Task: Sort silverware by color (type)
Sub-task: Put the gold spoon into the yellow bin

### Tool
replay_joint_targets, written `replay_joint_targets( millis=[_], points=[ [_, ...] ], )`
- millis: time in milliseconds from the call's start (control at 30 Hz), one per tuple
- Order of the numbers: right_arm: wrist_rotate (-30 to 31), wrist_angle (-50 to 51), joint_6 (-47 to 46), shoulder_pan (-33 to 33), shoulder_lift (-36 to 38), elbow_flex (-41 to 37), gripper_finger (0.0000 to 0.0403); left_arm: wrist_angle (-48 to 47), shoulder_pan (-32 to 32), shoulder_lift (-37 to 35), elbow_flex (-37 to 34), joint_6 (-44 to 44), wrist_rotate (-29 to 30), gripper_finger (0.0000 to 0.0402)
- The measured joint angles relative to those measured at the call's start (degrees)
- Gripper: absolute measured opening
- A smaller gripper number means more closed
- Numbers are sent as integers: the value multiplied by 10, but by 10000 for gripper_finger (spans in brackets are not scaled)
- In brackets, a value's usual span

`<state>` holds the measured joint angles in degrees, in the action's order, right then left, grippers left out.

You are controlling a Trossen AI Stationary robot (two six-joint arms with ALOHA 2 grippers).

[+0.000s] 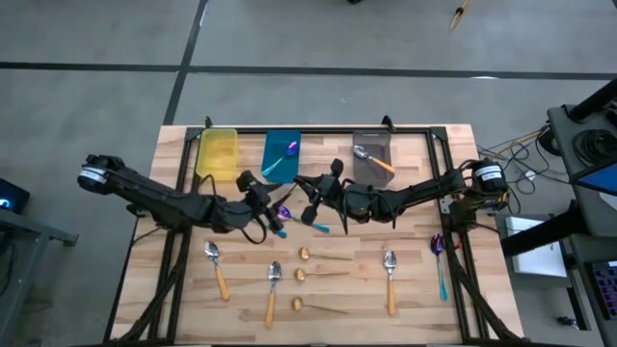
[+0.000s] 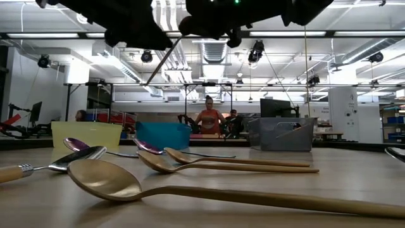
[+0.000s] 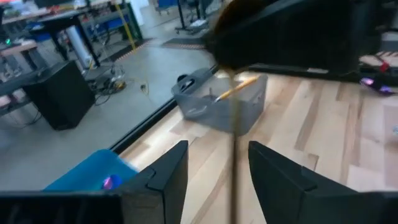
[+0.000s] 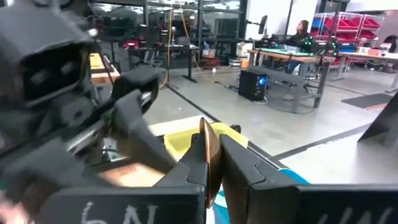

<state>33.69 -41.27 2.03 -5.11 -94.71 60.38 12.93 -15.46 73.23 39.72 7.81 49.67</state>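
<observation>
1. My right gripper (image 4: 211, 148) is over the middle of the surface (image 1: 415, 308), fingers clamped together on a gold spoon (image 4: 207, 127), which stands edge-on between the pads.
2. My left gripper (image 3: 219, 155) is just left of it, fingers apart. The thin handle of that gold spoon (image 3: 234, 124) runs through the gap, and I cannot tell whether it touches either finger.
3. Handling, as I judge it: the gold spoon is light, stiff, thin and polished, so it can pivot or slide in a narrow pinch. Take hold across the flat of the handle, close to the bowl, and carry it level.
4. Just near of my left gripper a purple spoon (image 1: 281, 217) lies on the surface. Another purple spoon with a teal handle (image 1: 439, 260) lies at the right edge.
5. Three loose gold spoons (image 1: 323, 255) lie in the near centre, flanked by three orange-handled spoons (image 1: 216, 265).
6. Along the far edge stand the yellow bin (image 1: 218, 152), the blue bin (image 1: 281, 169) and the grey bin (image 1: 378, 145). The blue bin holds a purple item and the grey bin an orange-handled spoon. The yellow bin looks unfilled, so it is the likely destination for gold.
</observation>
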Motion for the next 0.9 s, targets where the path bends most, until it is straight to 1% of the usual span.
replay_joint_targets(
  millis=[167, 333, 467, 633, 800, 900],
  points=[
    [9, 0, 1, 0, 0, 0, 13, 54, 0, 48, 0, -14, 2, 133],
    [10, 3, 0, 0, 0, 0, 13, 59, -1, 78, 14, -13, 50, 107],
    [11, 6, -9, 0, -1, 0, 13, 60, -1, 91, 30, -13, 57, 74],
    [34, 12, -16, -1, -1, 0, 13, 57, 0, 99, 35, -13, 67, 13],
    [35, 16, -34, 0, -1, 0, 13, 56, 0, 96, 34, 2, 68, 6],
    [36, 18, -44, 0, -1, 0, 29, 55, 0, 93, 34, 16, 64, 5]
  ],
)
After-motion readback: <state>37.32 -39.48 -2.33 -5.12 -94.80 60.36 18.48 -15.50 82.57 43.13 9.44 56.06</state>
